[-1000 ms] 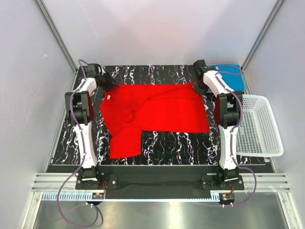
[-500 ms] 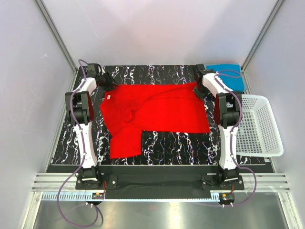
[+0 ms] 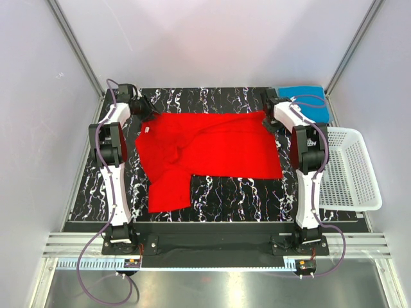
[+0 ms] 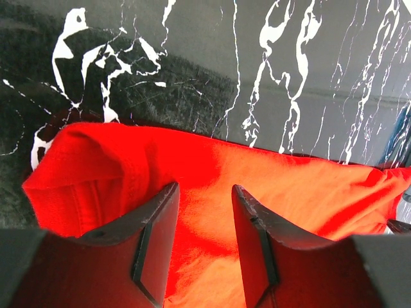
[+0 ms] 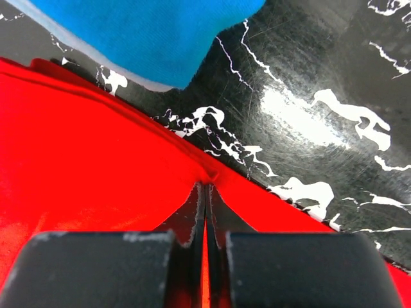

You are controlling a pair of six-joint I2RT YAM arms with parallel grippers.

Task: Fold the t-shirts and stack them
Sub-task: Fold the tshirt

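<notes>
The right gripper (image 5: pixel 205 187) pinches the red shirt (image 3: pixel 212 144) at its far edge, near the blue shirt (image 5: pixel 141 32); the left gripper (image 4: pixel 205 188) stands spread over its far-left corner

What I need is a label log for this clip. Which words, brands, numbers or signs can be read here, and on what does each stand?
No text can be read in any view.
Small white tag at the far left edge of the bright red cloth t-shirt: too small to read.
White veins on the black marbled table top: pattern, not writing.
</notes>
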